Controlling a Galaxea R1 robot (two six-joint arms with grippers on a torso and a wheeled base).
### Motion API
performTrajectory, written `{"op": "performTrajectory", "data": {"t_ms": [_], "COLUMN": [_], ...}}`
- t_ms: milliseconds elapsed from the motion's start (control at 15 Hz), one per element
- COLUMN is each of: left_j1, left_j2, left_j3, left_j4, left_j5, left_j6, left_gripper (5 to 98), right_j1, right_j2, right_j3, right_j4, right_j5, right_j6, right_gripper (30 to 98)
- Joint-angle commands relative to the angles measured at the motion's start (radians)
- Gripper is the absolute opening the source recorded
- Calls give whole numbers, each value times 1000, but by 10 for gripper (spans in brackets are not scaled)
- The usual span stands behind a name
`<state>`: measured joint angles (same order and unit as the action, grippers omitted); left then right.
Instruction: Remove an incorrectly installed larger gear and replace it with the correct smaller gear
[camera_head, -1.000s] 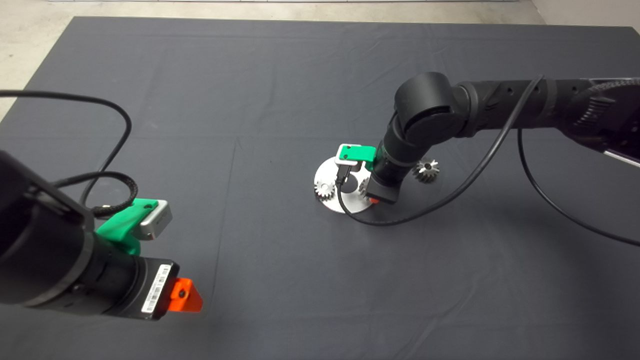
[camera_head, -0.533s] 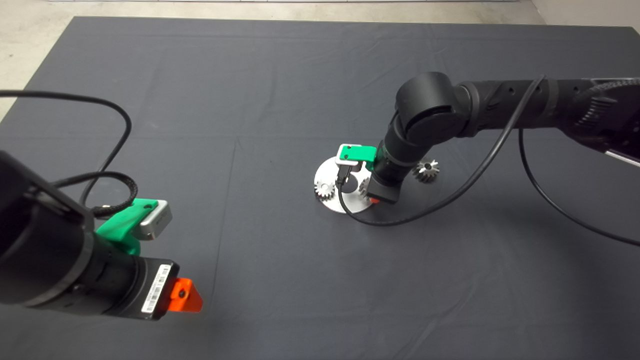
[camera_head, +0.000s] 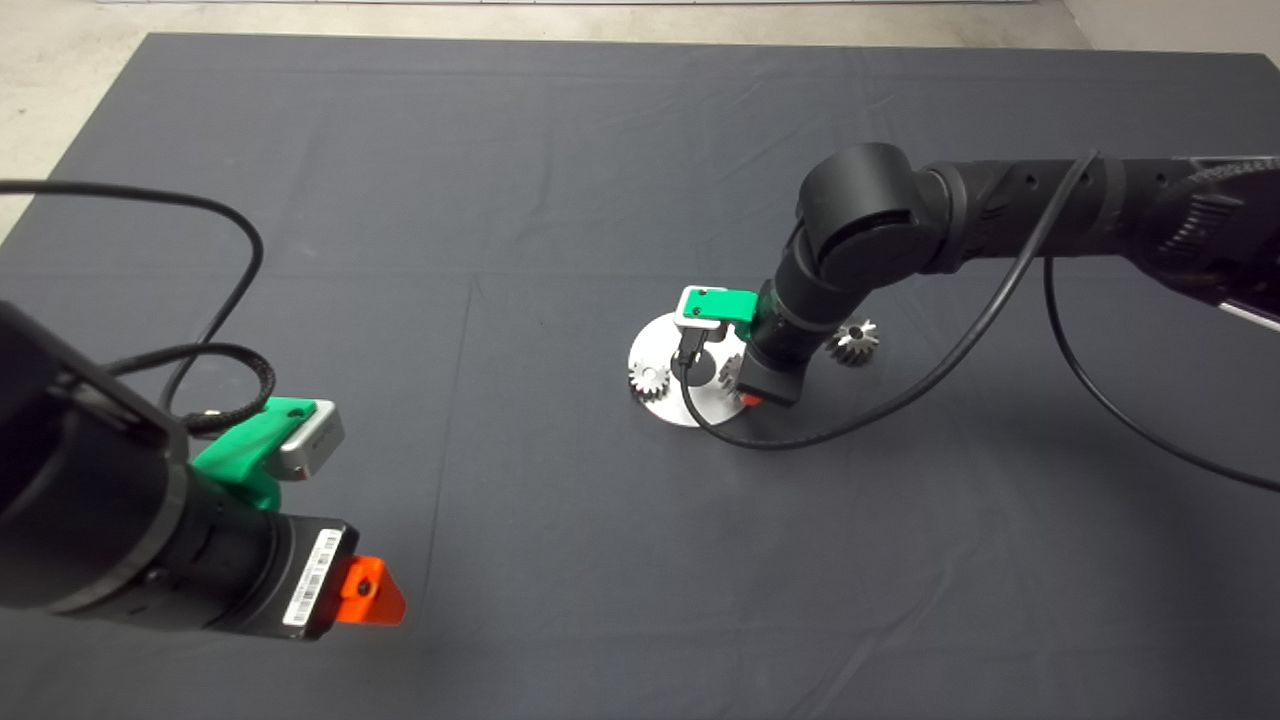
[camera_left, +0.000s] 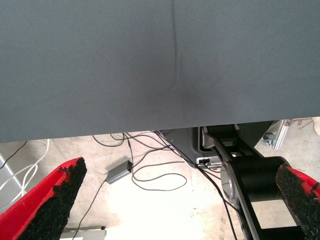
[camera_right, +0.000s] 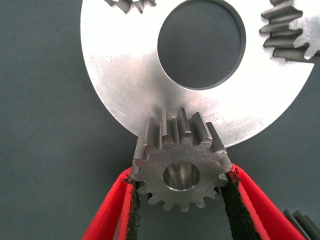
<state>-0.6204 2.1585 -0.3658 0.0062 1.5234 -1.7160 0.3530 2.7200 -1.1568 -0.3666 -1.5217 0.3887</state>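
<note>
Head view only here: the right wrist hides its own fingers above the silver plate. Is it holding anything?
Observer: Yes. The right gripper is shut on the smaller gear, pinched between both fingers.
Operator: Where is the gear against the plate?
Observer: It overlaps the plate at the rim, short of the big centre hole.
Operator: And the left gripper?
Observer: The left gripper is open and empty, by the edge of the mat.

Smaller gear (camera_right: 181, 167) gripped; larger gear (camera_head: 853, 342) seemingly on mat
</note>
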Motion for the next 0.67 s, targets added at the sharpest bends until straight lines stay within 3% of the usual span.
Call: {"op": "performTrajectory", "data": {"t_ms": [0, 600], "left_j1": [-4, -3], "left_j2": [1, 0], "left_j3": [12, 12], "left_j4": [-18, -18], "left_j5": [11, 11], "left_j6": [1, 1], "left_gripper": [979, 979], "right_j1": [23, 18], "right_j2": [-13, 64], "right_j3": [5, 5], "right_j4": [-25, -25], "right_j5": [-136, -136], "right_j6": [-11, -2], "right_gripper": [387, 387]}}
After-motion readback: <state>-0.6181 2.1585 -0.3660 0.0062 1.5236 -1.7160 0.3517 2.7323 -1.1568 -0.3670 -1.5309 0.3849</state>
